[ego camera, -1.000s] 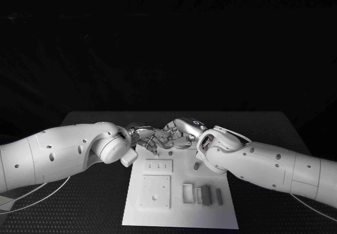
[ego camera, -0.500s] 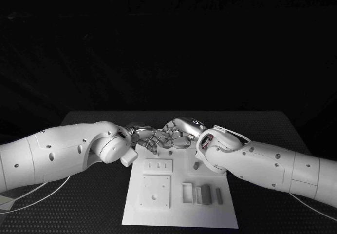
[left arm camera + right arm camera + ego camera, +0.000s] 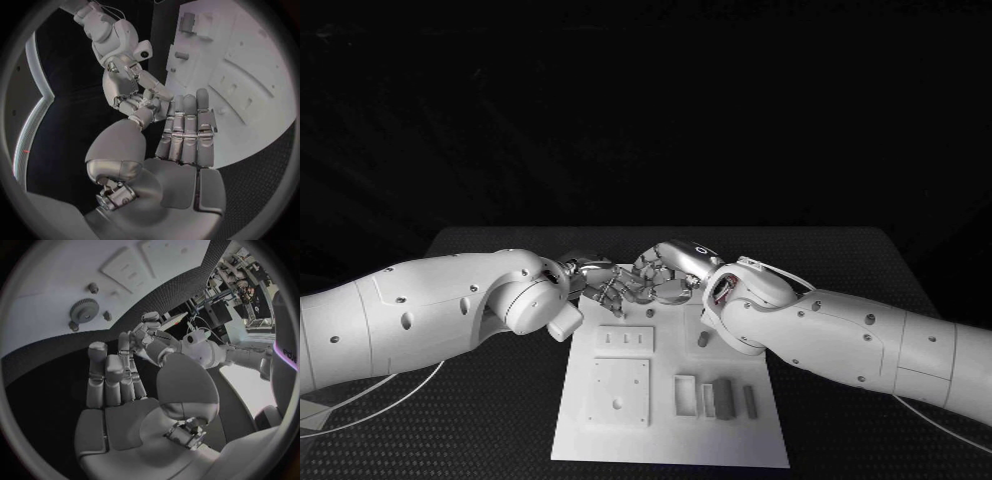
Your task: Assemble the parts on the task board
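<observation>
The white task board lies in the middle of the table. Both hands meet above its far end. My left hand stretches its fingers flat over the board, thumb towards the other hand. My right hand faces it, fingers straight and side by side, thumb apart, palm bare. Their fingertips touch or nearly touch, and whether a small part sits between them is hidden. On the board lie a small gear and short pegs.
On the board's near half a slotted plate and a square plate lie flat. A small peg and several upright blocks stand to their right. Black table mat lies on both sides.
</observation>
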### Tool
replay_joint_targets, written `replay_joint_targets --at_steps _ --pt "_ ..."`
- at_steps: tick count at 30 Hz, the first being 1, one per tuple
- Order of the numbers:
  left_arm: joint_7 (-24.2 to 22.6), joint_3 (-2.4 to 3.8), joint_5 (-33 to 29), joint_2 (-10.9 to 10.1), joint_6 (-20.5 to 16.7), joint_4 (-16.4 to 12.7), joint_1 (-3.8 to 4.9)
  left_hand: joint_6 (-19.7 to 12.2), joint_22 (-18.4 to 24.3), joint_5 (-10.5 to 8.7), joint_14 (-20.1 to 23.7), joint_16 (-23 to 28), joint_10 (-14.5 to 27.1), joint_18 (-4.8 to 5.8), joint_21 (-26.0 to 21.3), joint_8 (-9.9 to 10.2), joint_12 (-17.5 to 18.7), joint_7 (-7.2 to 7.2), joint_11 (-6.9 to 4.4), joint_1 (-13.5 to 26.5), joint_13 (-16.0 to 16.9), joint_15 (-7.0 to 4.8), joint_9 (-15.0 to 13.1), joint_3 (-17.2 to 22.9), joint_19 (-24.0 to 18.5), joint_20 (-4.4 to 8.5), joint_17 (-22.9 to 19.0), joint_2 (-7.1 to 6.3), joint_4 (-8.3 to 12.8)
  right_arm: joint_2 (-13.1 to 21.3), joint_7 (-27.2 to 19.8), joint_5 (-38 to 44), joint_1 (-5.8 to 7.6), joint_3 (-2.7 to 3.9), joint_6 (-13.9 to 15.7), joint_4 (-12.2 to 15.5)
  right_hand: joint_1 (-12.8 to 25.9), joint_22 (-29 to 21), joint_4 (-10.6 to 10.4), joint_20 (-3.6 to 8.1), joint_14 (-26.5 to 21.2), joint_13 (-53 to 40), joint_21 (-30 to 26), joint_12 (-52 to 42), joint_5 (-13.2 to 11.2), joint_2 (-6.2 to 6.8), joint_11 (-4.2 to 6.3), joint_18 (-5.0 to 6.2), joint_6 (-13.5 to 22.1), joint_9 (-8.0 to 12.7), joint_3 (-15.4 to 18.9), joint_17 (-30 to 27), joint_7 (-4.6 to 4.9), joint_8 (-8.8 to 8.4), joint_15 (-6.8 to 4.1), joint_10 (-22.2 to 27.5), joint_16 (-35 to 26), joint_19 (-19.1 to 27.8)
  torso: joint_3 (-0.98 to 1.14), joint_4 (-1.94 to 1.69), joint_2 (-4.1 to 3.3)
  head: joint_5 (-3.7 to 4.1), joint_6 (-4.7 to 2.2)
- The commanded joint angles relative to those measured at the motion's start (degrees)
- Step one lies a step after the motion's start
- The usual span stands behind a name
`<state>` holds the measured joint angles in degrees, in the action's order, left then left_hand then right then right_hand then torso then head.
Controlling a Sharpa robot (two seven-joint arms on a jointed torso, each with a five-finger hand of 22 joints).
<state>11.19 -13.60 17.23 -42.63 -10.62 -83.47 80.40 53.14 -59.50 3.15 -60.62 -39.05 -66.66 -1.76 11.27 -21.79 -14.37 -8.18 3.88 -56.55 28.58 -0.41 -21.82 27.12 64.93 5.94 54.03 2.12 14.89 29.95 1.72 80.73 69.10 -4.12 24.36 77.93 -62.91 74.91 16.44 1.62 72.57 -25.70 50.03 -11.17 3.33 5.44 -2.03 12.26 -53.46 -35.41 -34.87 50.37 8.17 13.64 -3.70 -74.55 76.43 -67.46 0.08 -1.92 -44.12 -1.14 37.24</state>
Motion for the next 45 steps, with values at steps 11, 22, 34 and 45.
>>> replay_joint_targets --at_steps 11,22,34,45 --pt "-0.7 0.13 0.4 0.1 -0.1 -0.3 0.11 0.6 -0.2 -0.32 -0.7 -0.4 -0.7 -0.55 0.0 -0.5 -0.4 0.07 -0.09 -0.7 0.1 -0.19 0.0 0.7 0.6 0.11 -0.1 0.14 0.0 -0.1 -0.4 0.0 -0.16 -0.05 -1.2 0.0 0.4 0.9 0.0 0.37 0.2 -0.2 -0.4 0.4 0.1 -0.20 0.20 2.74 -0.9 -0.1 0.3 0.0 -0.24 0.57 -0.73 -1.1 -0.2 -0.3 0.03 0.02 -0.03 -0.03 0.02" --pt "-0.7 0.12 0.5 0.4 -0.4 0.3 0.09 1.2 -0.7 -0.34 -1.3 -1.0 -1.5 -0.55 0.2 -0.6 -0.7 0.29 -0.38 0.1 0.3 -0.46 -0.2 0.3 1.3 0.39 -0.1 -0.70 -0.3 -0.1 -0.2 0.5 -0.25 -0.05 -1.1 -0.1 0.5 0.9 0.0 0.44 0.3 -0.6 -0.4 0.5 0.1 -0.29 0.49 2.74 -1.5 -0.2 0.4 0.0 -0.53 0.93 -1.02 -2.0 -0.2 -0.5 0.05 0.07 -0.02 -0.02 0.12" --pt "-0.6 0.10 0.5 0.7 -0.1 1.1 -0.05 3.1 -2.5 -0.36 -2.0 -4.0 -2.9 -0.40 1.1 -1.6 -2.5 1.26 -1.31 1.3 1.7 -1.49 -1.1 -1.1 2.1 1.24 1.1 -1.56 -0.6 0.2 0.1 1.0 -0.32 -0.05 -0.9 -0.1 0.5 1.0 0.0 0.64 0.7 -1.2 -0.2 0.4 0.1 -0.41 0.84 2.74 -2.2 -0.4 0.5 0.0 -0.88 1.34 -1.37 -3.0 0.0 -0.9 0.06 0.01 -0.01 0.23 0.30" --pt "-0.5 0.10 0.5 0.5 0.2 1.0 -0.05 4.3 -3.5 -0.36 -2.2 -5.5 -3.2 -0.18 1.3 -2.2 -3.5 1.89 -1.72 1.5 2.5 -1.95 -1.8 -1.4 2.2 1.66 1.5 -1.93 -0.7 0.2 0.4 1.4 -0.32 -0.05 -0.8 -0.3 0.6 1.0 0.0 0.67 0.7 -1.4 -0.2 0.4 0.1 -0.41 0.91 2.74 -2.4 -0.4 0.6 0.0 -0.95 1.41 -1.43 -3.2 0.0 -0.9 0.04 0.02 0.01 0.29 0.30"
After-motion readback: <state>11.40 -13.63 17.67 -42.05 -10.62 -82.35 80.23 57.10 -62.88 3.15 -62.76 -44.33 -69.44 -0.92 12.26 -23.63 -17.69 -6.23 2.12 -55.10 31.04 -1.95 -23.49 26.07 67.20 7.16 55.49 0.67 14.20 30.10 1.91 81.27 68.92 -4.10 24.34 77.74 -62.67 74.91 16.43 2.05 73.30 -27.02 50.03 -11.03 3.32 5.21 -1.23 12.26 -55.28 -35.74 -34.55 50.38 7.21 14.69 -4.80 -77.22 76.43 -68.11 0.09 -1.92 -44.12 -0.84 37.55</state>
